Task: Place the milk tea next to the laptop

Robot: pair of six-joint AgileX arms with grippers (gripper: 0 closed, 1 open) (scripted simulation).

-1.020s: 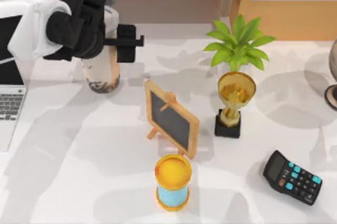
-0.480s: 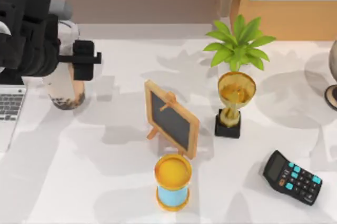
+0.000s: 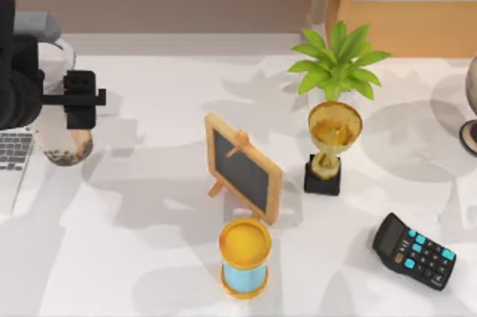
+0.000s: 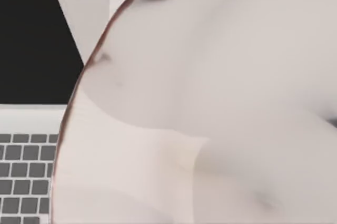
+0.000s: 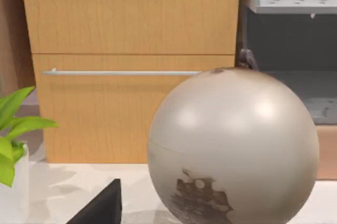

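Observation:
The milk tea (image 3: 65,145), a clear cup of beige drink with dark pearls at the bottom, is at the table's far left. My left gripper (image 3: 57,99) is shut on its upper part, and its black body hides the lid. The cup's base is right beside the right edge of the silver laptop (image 3: 10,159). In the left wrist view the milk tea (image 4: 184,129) looms close, with the laptop's black screen and grey keys (image 4: 26,171) behind it. My right arm stays parked off the table's right side near the globe.
A small chalkboard easel (image 3: 242,168) stands mid-table, with a blue-and-yellow hourglass cylinder (image 3: 244,257) in front of it. To the right are a gold trophy (image 3: 332,145), a potted plant (image 3: 335,63) and a black calculator (image 3: 414,250). A grey globe (image 5: 231,145) stands at the right edge.
My left gripper has carried the milk tea leftward across the table, from beside the easel to right next to the laptop.

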